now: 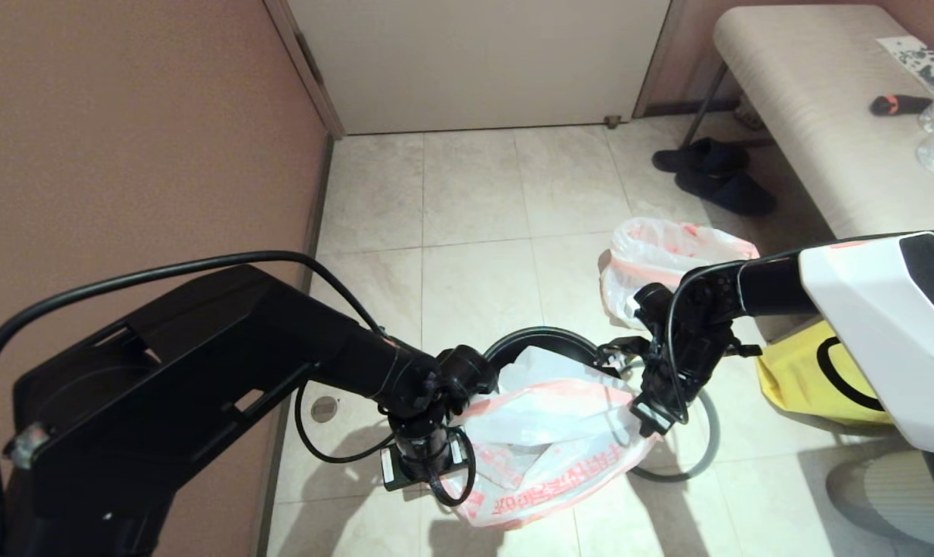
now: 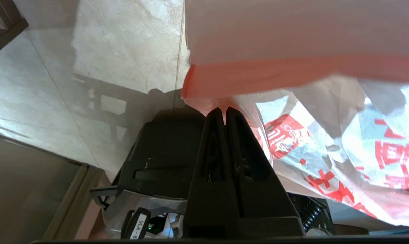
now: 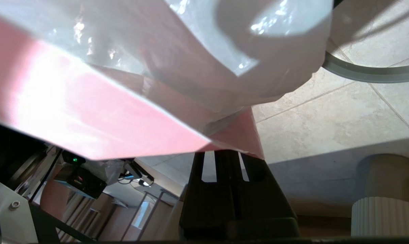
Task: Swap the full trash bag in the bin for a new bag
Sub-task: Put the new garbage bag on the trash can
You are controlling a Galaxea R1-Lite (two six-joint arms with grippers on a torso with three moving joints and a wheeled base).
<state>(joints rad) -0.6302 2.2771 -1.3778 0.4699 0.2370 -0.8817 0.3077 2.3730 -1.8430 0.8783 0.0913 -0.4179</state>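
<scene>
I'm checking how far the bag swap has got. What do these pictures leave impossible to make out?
- Bin: head view shows only its back rim; the new bag, stretched between the left gripper and right gripper, covers the inside.
- Full trash bag: its lower part is behind the right arm, contents unreadable.
- Grey ring on the floor: partly behind bag and gripper.
- Bag print: too crumpled to read.

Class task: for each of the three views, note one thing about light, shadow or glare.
Head view: hard light throws arm shadows onto the floor tiles. Left wrist view: sharp shadows fall on the tiles, and the new bag is blurred close to the lens. Right wrist view: glare washes out the bag's pink band.
</scene>
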